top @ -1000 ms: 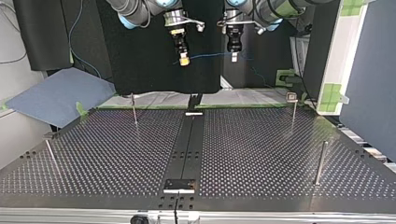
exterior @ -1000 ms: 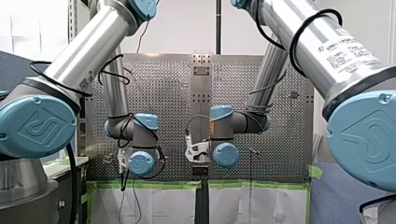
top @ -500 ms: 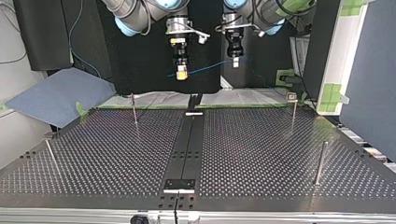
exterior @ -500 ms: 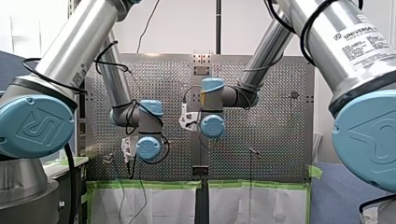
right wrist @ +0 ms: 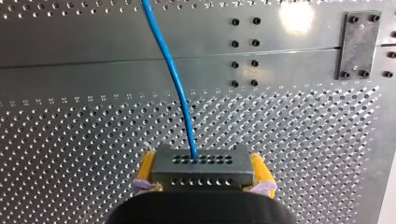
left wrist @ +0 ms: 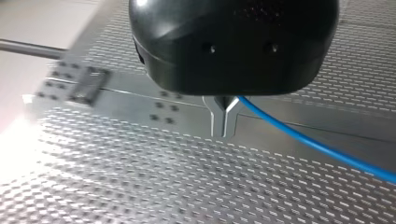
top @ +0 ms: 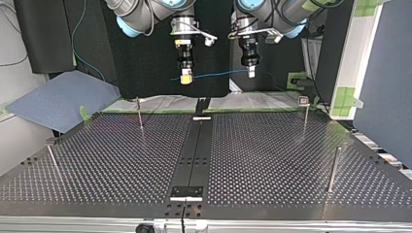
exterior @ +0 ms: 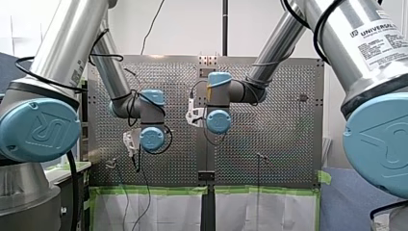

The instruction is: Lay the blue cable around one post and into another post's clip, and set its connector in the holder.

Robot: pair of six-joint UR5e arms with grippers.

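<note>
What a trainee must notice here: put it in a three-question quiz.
1. True or false: the blue cable between the two grippers rests on the table.
2. What does my right gripper hold? A: the connector; B: a post; C: nothing.
3. Fill in: my left gripper is shut on the blue ____.
Key: 1 false, it hangs in the air; 2 A; 3 cable.
</note>
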